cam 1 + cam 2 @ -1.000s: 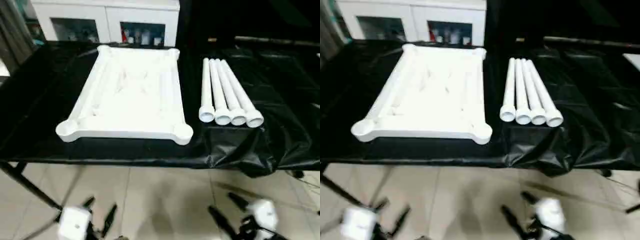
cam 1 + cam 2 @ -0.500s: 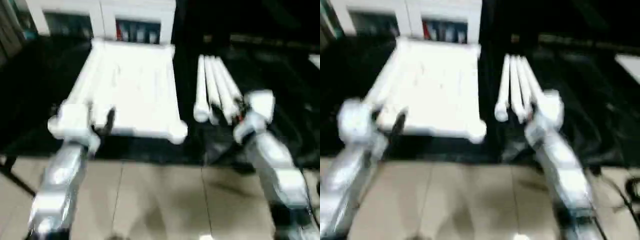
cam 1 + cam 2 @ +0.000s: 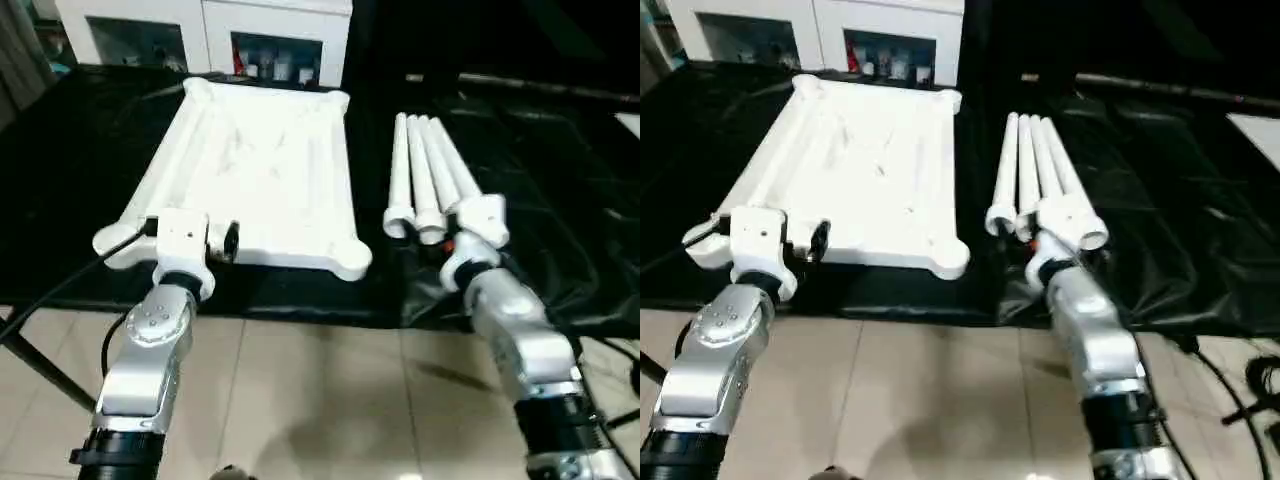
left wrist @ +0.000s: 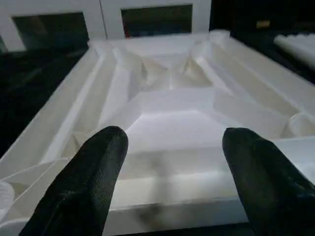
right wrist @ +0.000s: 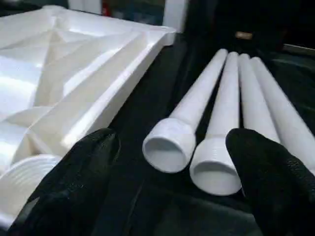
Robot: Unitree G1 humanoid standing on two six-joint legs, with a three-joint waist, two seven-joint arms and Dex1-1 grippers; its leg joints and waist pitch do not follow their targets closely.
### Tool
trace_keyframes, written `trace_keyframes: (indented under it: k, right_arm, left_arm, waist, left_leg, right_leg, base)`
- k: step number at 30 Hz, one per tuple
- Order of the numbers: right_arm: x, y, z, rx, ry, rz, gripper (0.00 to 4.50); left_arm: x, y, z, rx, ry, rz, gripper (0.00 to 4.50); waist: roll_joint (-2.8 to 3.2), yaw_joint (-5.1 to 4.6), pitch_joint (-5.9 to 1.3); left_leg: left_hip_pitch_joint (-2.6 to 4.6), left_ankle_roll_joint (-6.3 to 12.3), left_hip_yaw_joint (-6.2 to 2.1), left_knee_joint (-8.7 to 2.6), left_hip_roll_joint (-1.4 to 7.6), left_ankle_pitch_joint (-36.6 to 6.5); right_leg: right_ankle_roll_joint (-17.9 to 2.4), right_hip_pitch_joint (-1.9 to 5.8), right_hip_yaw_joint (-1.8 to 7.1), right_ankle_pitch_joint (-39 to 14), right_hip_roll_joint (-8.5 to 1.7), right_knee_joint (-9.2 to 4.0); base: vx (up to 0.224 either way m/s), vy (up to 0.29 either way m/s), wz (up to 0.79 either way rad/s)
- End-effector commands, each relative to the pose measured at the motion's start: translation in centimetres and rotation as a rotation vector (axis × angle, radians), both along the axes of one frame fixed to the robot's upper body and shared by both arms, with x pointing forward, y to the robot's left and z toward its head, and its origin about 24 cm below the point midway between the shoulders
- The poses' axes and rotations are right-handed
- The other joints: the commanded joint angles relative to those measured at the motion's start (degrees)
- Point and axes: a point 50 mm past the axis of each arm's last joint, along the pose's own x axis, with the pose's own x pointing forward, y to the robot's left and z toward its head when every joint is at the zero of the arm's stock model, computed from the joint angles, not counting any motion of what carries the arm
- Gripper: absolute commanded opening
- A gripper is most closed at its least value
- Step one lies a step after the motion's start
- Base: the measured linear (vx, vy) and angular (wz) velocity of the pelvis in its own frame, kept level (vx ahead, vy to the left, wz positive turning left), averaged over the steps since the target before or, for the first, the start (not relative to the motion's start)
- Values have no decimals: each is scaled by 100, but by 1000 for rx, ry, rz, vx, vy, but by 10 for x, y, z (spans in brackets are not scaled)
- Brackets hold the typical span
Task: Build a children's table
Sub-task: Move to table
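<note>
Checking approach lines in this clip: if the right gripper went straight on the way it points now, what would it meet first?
Probably the open ends of the white table legs. The right gripper, fingers apart, points at the two legs nearest the tabletop; depth is unclear, so contact order is a guess.

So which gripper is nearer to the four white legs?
The right gripper: it is open just in front of the legs' near ends. The left gripper is open at the tabletop's near edge, away from them.
</note>
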Motion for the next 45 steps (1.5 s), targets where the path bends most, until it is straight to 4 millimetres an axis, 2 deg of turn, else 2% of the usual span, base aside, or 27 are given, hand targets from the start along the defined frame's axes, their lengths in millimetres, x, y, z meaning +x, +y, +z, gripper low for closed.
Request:
trace_keyframes:
  k: [1, 2, 3, 4, 7, 11, 15, 16, 19, 21, 22, 23, 26, 27, 28, 29, 30, 34, 35, 36, 37, 38, 39, 41, 43, 44, 45]
  right_arm:
    - [-1, -4, 1, -41, 6, -16, 391]
    - [-1, -4, 0, -59, 10, -12, 391]
    - [-2, -4, 0, -51, 18, 0, 391]
    - [-2, -2, 1, -33, 12, 10, 391]
    - [-1, 0, 1, -33, 7, 17, 391]
    - [1, 3, 0, -53, 7, 8, 391]
    - [1, 6, -2, -47, 19, 17, 391]
    - [1, 7, -3, -15, 24, 12, 391]
    - [1, 9, -2, -28, 21, 28, 391]
    - [0, 10, -2, -28, 17, 37, 391]
    - [0, 11, -3, -27, 19, 43, 391]
    - [0, 11, -3, -28, 19, 44, 391]
    - [0, 14, -2, -21, 13, 53, 391]
    - [0, 15, -2, -18, 15, 51, 391]
    - [0, 15, -2, -17, 16, 50, 391]
    - [0, 15, -4, -4, 31, 49, 391]
    - [0, 15, -4, 8, 39, 50, 391]
    - [0, 13, -4, -26, 30, 42, 391]
    - [0, 13, -3, -16, 26, 36, 391]
    - [-1, 12, -2, -18, 19, 36, 391]
    - [-1, 12, -1, -19, 14, 37, 391]
    - [-2, 13, 1, -22, 7, 44, 391]
    - [-2, 13, 1, -23, 5, 48, 391]
    - [-3, 15, 3, -36, -4, 86, 391]
    - [-7, 19, 7, -66, -22, 158, 391]
    - [-9, 21, 9, -71, -33, 197, 391]
    - [-11, 21, 14, -62, -45, 248, 391]
  left_arm:
    - [1, -6, 5, 19, -34, -10, 363]
    - [1, -7, 5, 32, -41, -11, 363]
    - [2, -6, 4, 32, -16, 2, 363]
    - [4, -7, 3, 20, 2, 5, 363]
    - [7, -12, 6, 8, 1, -36, 363]
    - [8, -13, 9, 5, -4, -61, 363]
    - [6, -11, 8, 11, 2, -64, 363]
    - [4, -11, 7, 10, 7, -68, 363]
    - [2, -11, 5, 13, 17, -78, 363]
    - [1, -11, 5, 13, 18, -80, 363]
    - [1, -10, 5, 16, 21, -83, 363]
    - [1, -10, 5, 17, 21, -83, 363]
    - [0, -8, 5, 19, 25, -85, 363]
    - [0, -7, 5, 19, 26, -85, 363]
    - [0, -7, 5, 19, 26, -85, 363]
    - [0, -7, 5, 20, 26, -87, 363]
    - [0, -6, 5, 21, 26, -88, 363]
    - [0, -6, 6, 22, 25, -95, 363]
    - [0, -6, 7, 22, 23, -103, 363]
    - [-1, -8, 8, 22, 12, -131, 363]
    - [-1, -9, 9, 22, 6, -149, 363]
    - [-3, -11, 10, 17, 2, -187, 363]
    - [-3, -11, 10, 18, 3, -197, 363]
    - [-5, -12, 9, 30, 10, -256, 363]
    - [-10, -11, 10, 66, -4, -334, 363]
    - [-12, -9, 10, 72, 0, -370, 363]
    - [-14, -6, 12, 80, 3, -418, 363]
  waist:
    - [94, -29, -347]
    - [-137, 160, -351]
    - [-133, 301, -360]
    - [-60, 445, -297]
    - [87, 472, -325]
    - [105, 481, -244]
    - [247, 424, -95]
    - [462, 273, -91]
    - [306, 227, -140]
    - [187, 219, -134]
    - [-10, 431, -160]
    - [-46, 741, -233]
    - [-27, 790, -376]
    - [95, 796, -395]
    - [379, 639, -503]
    - [615, 196, -620]
    - [388, 250, -677]
    - [79, 320, -299]
    - [-251, 304, -324]
    - [-490, 587, -330]
    - [-295, 594, -358]
    - [-290, 612, -475]
    - [-312, 554, -498]
    - [-165, 420, -443]
    - [202, 331, -544]
    - [302, 260, -574]
    - [283, 241, -566]
  left_leg:
    - [144, 1764, -174, -491, 639, -916]
    - [-94, 1242, 265, 325, -250, -906]
    - [-117, 929, 220, 345, -218, -651]
    - [-198, 465, 120, 77, -94, -124]
    - [-41, 261, 17, -213, 68, -427]
    - [40, 274, -217, -409, 81, -1938]
    - [204, 341, -7, -47, 135, -2558]
    - [714, -154, -428, -909, 936, -4923]
    - [1102, -44, -457, -1047, 834, -5459]
    - [1040, 160, -205, -884, 441, -4900]
    - [488, 312, 238, -310, -137, -3145]
    - [50, 669, 93, 364, -151, -1299]
    - [-479, 832, -49, 391, -250, 157]
    - [-378, 882, -46, 145, -193, 467]
    - [118, 1000, -119, -294, -48, 1284]
    - [1395, 1780, -863, -291, 792, 1513]
    - [1571, 1679, -984, -224, 1055, 1767]
    - [1032, 319, 334, -794, 716, -647]
    - [1010, 434, 607, -555, 101, -1884]
    - [566, 639, 493, 429, -509, -2113]
    - [457, 649, 221, 603, -495, -1575]
    - [-59, 337, -155, 800, -363, -469]
    - [-219, 166, -253, 811, -364, 81]
    - [-153, 10, -293, 25, -328, 2316]
    - [-151, 672, -419, -100, -87, 3722]
    - [159, 1568, -838, -176, 669, 3944]
    - [241, 1943, -983, -176, 875, 3810]
  right_leg:
    - [-1311, 45, 482, 281, -577, -372]
    - [-1141, 292, 589, -465, -794, -913]
    - [-849, 381, 654, -1056, -921, -961]
    - [627, 373, 703, -1914, -838, -936]
    - [1317, 291, 463, -1510, -531, -871]
    - [964, 523, -8, -3097, -842, -1007]
    - [592, 881, -571, -4902, -1054, -1451]
    - [380, 623, -384, -2835, -350, -296]
    - [164, 141, 203, -887, -326, 137]
    - [124, 211, 355, -1152, -420, -320]
    - [-116, 810, 834, -2150, -766, -933]
    - [-227, 1280, 1301, -3108, -1304, -1232]
    - [-350, 1540, 923, -916, -703, -1002]
    - [-266, 1469, 730, -577, -543, -978]
    - [218, 1264, 227, 1, -60, -730]
    - [901, -89, 154, -964, 108, 237]
    - [1030, -236, 216, -1218, -47, 512]
    - [172, -517, 182, 886, -345, 365]
    - [-280, -194, 462, 918, -392, -226]
    - [24, 449, 1206, -2493, -825, -982]
    - [-282, 645, 1460, -2947, -1256, -994]
    - [-489, 992, 1406, -1555, -1290, -658]
    - [-538, 1018, 1330, 24, -1223, -473]
    - [-288, 547, 432, 6067, -632, 2]
    - [598, 491, 127, 5700, -83, 209]
    - [994, 114, 321, 3044, -402, 284]
    - [944, -11, 551, 2044, -599, 242]
  base:
    - [-21, -184, 17]
    - [-38, -197, 7]
    - [-46, -175, -1]
    - [-46, -175, -1]
    - [-47, -130, -2]
    - [-11, -20, 8]
    - [28, 48, 45]
    - [23, 67, 32]
    - [108, 55, 5]
    - [149, -40, 7]
    - [165, -61, 3]
    - [179, -68, 5]
    - [192, -39, 9]
    - [243, 22, 12]
    - [243, 22, 12]
    - [301, -2, -20]
    - [281, -28, -58]
    - [232, -19, -60]
    - [223, -107, -43]
    - [125, -74, -15]
    - [258, -109, -11]
    - [253, -69, -8]
    - [352, -95, -11]
    - [118, -58, -15]
    - [-160, -36, -26]
    - [-77, -11, -31]
    - [0, 0, 0]
